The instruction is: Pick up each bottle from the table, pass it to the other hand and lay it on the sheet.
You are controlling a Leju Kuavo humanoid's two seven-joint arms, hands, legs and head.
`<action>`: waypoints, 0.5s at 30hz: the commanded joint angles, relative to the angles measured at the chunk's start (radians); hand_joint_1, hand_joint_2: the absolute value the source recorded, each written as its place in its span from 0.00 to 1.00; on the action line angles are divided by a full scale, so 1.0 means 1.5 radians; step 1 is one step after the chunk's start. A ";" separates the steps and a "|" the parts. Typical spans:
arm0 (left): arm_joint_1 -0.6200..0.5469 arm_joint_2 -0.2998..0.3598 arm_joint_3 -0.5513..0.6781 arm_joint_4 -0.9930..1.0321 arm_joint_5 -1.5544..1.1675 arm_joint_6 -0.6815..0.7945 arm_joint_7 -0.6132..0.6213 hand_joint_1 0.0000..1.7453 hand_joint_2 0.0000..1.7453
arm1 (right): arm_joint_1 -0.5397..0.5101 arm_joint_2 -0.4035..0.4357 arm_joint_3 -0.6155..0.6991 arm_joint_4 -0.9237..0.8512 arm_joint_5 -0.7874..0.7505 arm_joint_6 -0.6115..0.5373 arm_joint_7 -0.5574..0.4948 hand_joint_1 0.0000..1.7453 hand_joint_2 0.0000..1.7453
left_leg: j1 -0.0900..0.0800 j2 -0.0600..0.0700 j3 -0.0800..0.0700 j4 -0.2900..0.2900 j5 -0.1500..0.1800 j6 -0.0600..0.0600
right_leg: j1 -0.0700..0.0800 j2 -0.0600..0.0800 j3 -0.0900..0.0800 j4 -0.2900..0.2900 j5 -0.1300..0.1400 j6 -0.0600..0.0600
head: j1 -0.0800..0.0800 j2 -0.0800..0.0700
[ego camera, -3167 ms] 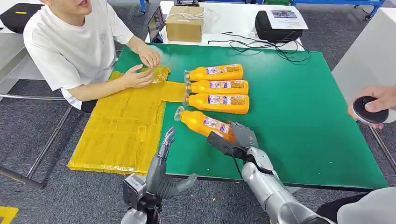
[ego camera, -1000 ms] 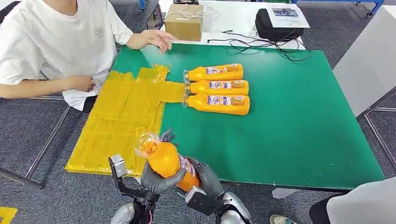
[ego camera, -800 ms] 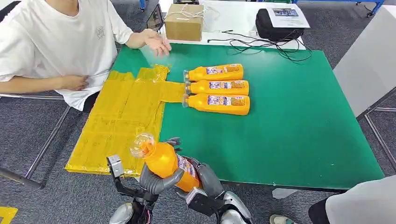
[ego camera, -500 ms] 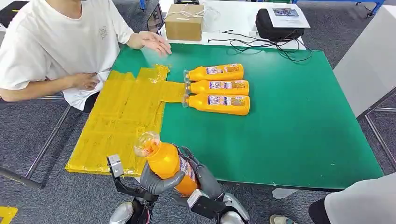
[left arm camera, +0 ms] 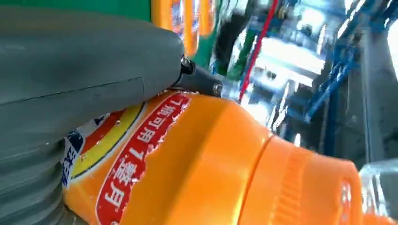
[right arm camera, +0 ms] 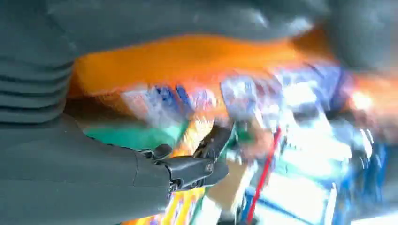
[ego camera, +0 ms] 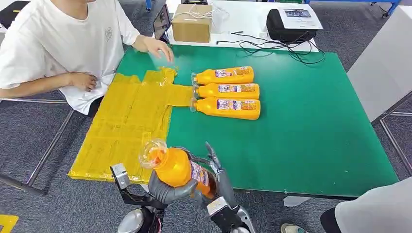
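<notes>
An orange bottle [ego camera: 177, 167] with a clear cap is held up off the table's near edge, cap tilted toward the yellow sheet [ego camera: 126, 126]. My left hand [ego camera: 167, 190] grips it from below; the left wrist view shows the bottle [left arm camera: 202, 164] against my thumb [left arm camera: 70, 70]. My right hand [ego camera: 221, 182] is just right of the bottle with its fingers spread and raised off it. The right wrist view is blurred, with the bottle [right arm camera: 187, 61] close to that hand's fingers [right arm camera: 187, 168]. Three more orange bottles [ego camera: 231, 91] lie side by side on the green table [ego camera: 301, 121].
A person in a white shirt [ego camera: 58, 43] sits at the far left, one hand [ego camera: 155, 47] over the table's far corner near the sheet. A cardboard box [ego camera: 192, 23], a black bag [ego camera: 291, 22] and cables lie behind the table.
My right hand lifted the fourth bottle from the table and brought it to my left hand. In the last half second the right hand's fingers spread off the bottle, leaving it in my left hand.
</notes>
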 commanded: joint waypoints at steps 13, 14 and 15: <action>-0.041 0.032 0.052 0.019 -0.403 0.326 -0.036 1.00 1.00 | 0.026 0.068 -0.228 -0.250 -0.070 -0.204 -0.003 0.00 0.00 | 0.001 -0.003 0.001 0.000 0.000 -0.001 | 0.001 -0.001 0.002 0.000 -0.001 -0.001 | -0.001 0.000; -0.049 0.031 0.056 0.037 -0.423 0.339 -0.026 1.00 1.00 | 0.025 0.066 -0.223 -0.244 -0.068 -0.204 -0.003 0.00 0.00 | 0.001 -0.003 0.001 0.001 0.000 -0.001 | 0.001 -0.001 0.002 0.000 -0.001 -0.002 | -0.001 0.000; -0.063 0.032 0.059 0.065 -0.471 0.375 -0.018 1.00 1.00 | 0.020 0.058 -0.210 -0.231 -0.081 -0.204 -0.003 0.00 0.00 | 0.001 -0.003 0.001 0.000 0.000 -0.001 | 0.001 -0.002 0.002 0.000 -0.001 -0.002 | -0.001 0.000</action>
